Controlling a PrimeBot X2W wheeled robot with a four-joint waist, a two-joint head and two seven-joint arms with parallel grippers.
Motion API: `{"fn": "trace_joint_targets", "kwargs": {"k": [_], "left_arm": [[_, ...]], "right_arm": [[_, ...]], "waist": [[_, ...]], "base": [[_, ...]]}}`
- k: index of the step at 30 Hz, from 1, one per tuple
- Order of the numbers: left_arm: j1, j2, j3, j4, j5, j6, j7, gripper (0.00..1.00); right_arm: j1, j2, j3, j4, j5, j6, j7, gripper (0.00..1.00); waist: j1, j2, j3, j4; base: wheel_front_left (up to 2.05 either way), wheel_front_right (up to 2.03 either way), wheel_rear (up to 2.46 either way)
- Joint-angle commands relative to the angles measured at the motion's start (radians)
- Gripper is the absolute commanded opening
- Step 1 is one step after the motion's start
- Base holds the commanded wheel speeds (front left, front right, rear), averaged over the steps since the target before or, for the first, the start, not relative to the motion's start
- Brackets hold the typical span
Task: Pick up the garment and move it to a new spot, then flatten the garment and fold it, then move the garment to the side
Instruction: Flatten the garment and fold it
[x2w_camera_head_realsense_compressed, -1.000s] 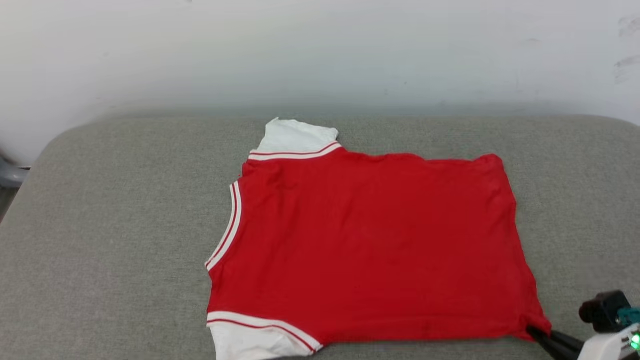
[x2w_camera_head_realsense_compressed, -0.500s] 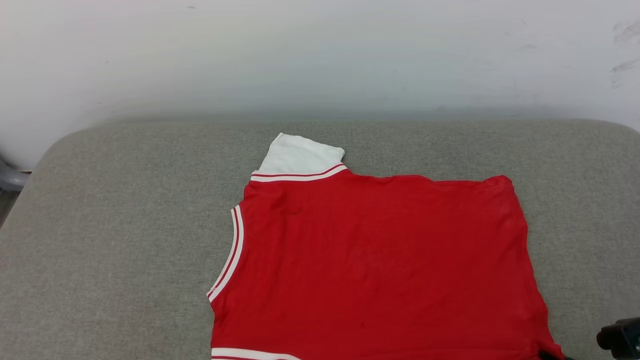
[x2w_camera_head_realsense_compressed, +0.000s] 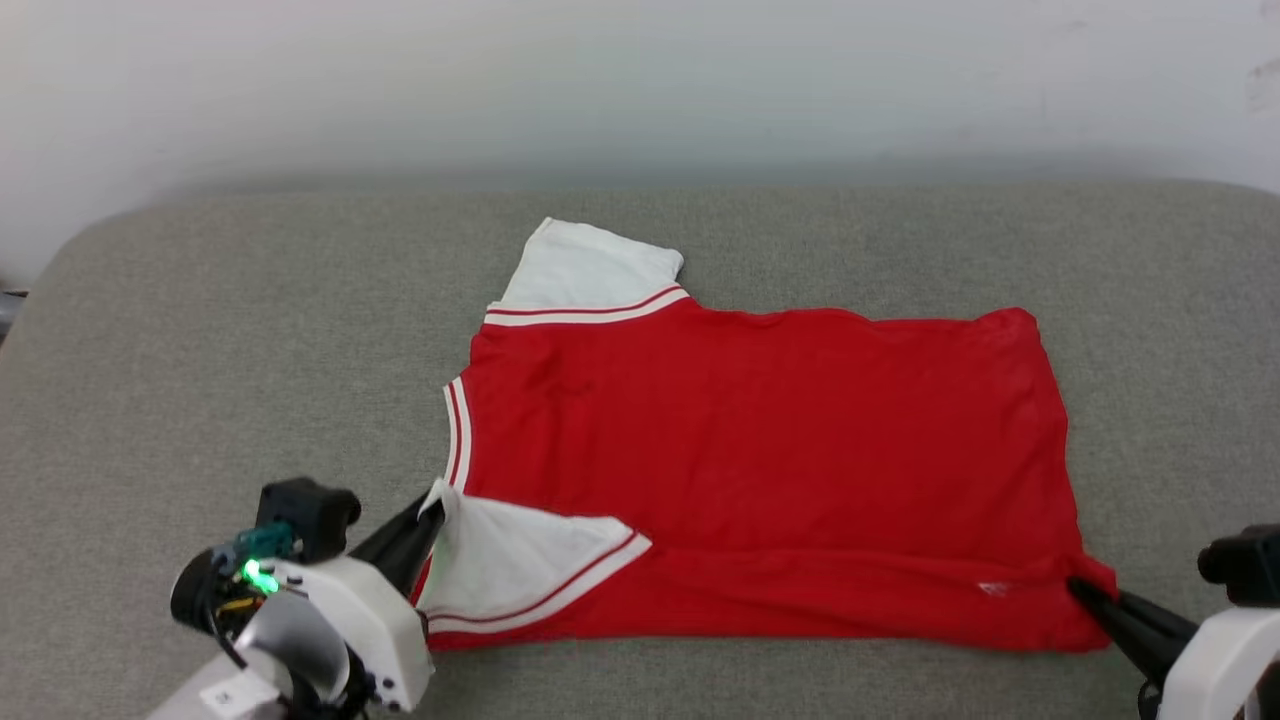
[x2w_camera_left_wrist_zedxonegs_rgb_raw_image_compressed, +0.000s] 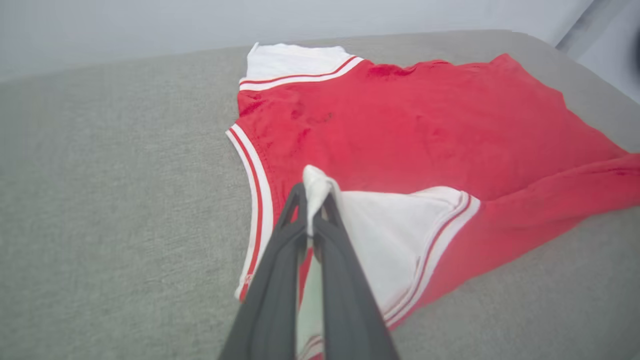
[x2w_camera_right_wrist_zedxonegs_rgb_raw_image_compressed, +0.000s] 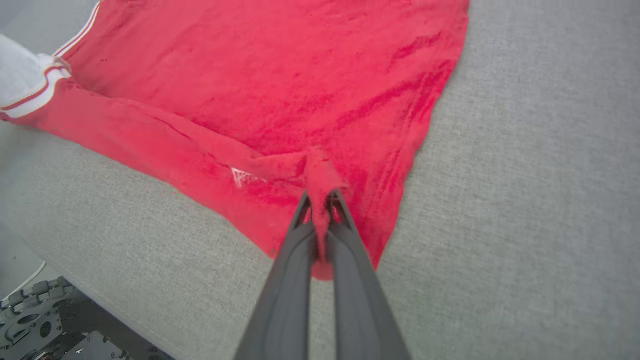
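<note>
The garment, a red jersey with white sleeves and striped trim, lies plain side up on the grey cushion. Its near edge is lifted and folded a little way over the body. My left gripper is shut on the near white sleeve, pinching its tip. My right gripper is shut on the near hem corner, a bunch of red cloth between the fingers. The far sleeve lies flat. A small white logo shows on the folded edge near my right gripper.
The grey cushion's rounded far edge meets a pale wall. Its near edge drops off close below the garment, with dark robot parts beneath. Bare cushion lies to the left and right of the garment.
The head camera has shifted. Both grippers have risen into view, lifting the near sleeve and hem corner and turning the garment's near edge over onto its body.
</note>
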Motion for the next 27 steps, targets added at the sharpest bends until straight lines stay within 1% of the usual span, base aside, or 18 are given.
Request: {"fn": "trace_joint_targets", "kwargs": {"k": [1,8,13,20,27], "left_arm": [[-0.039,-0.008,0.002,0.021,0.007,-0.012,0.004,0.00],[-0.241,-0.045,-0.007,0.181,0.039,-0.084,0.010,0.00],[-0.327,-0.066,-0.021,0.302,0.053,-0.121,0.016,0.00],[-0.384,-0.110,-0.045,0.453,0.055,-0.161,0.003,0.00],[-0.403,-0.160,-0.081,0.596,0.057,-0.191,-0.029,0.00]], "right_arm": [[-0.027,0.007,-0.004,-0.004,-0.005,-0.001,0.004,0.00],[-0.151,0.025,0.016,0.021,0.003,-0.001,0.024,0.00],[-0.252,0.040,0.054,0.073,-0.006,-0.001,0.017,0.00],[-0.381,0.067,0.126,0.198,-0.038,-0.001,-0.008,0.00],[-0.440,0.092,0.210,0.323,-0.037,-0.001,-0.031,0.00]], "waist": [[-0.0001,-0.0001,0.028,-0.009],[-0.0001,-0.0001,0.114,-0.029],[-0.0001,-0.0001,0.169,-0.040],[-0.0001,-0.0001,0.222,-0.045],[-0.0001,-0.0001,0.231,-0.037]], "base": [[0.00,0.00,0.00],[0.00,0.00,0.00],[0.00,0.00,0.00],[0.00,0.00,0.00],[0.00,0.00,0.00]]}}
